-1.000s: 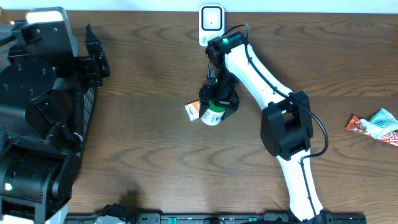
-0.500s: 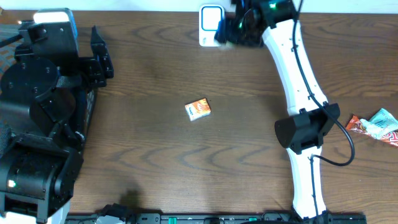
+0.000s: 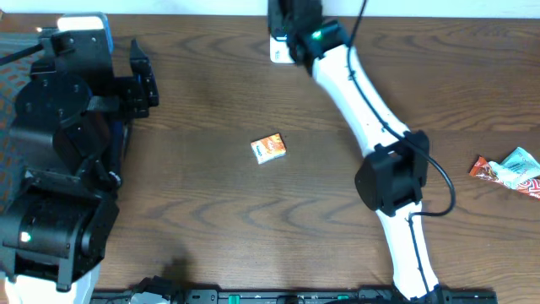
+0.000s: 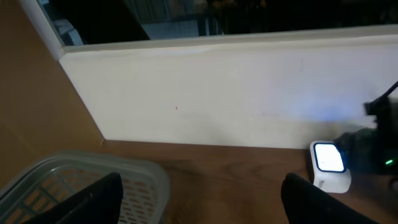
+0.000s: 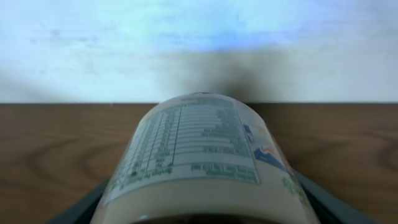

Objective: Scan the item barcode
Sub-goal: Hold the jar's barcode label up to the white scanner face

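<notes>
1. The bottle (image 5: 199, 149) lies sideways in the right gripper (image 5: 202, 208), at the far edge of the table and up by the scanner (image 4: 328, 163). The jaws are partly closed and pinch the bottle from both sides. A printed facts panel faces the wrist camera.
2. No barcode is visible on that side. It may face the scanner, but I cannot tell.
3. Progress, as I judge it: the item is picked up and presented to the scanner, whose window glows. Nothing shows whether a read has registered. What remains is a confirmed scan, perhaps with a slight turn of the bottle, and then setting it aside.
4. The left gripper (image 4: 202, 186) hangs over the left side with its jaws wide apart and empty, above a pale mesh basket (image 4: 93, 160).
5. The dark wood-grain table (image 3: 211, 228) is mostly bare. A small orange packet (image 3: 269, 149) lies mid-table, and crumpled snack wrappers (image 3: 510, 169) sit at the right edge, well apart.
6. A white wall panel (image 4: 217, 93) backs the table, with a bluish light on it near the scanner.
</notes>
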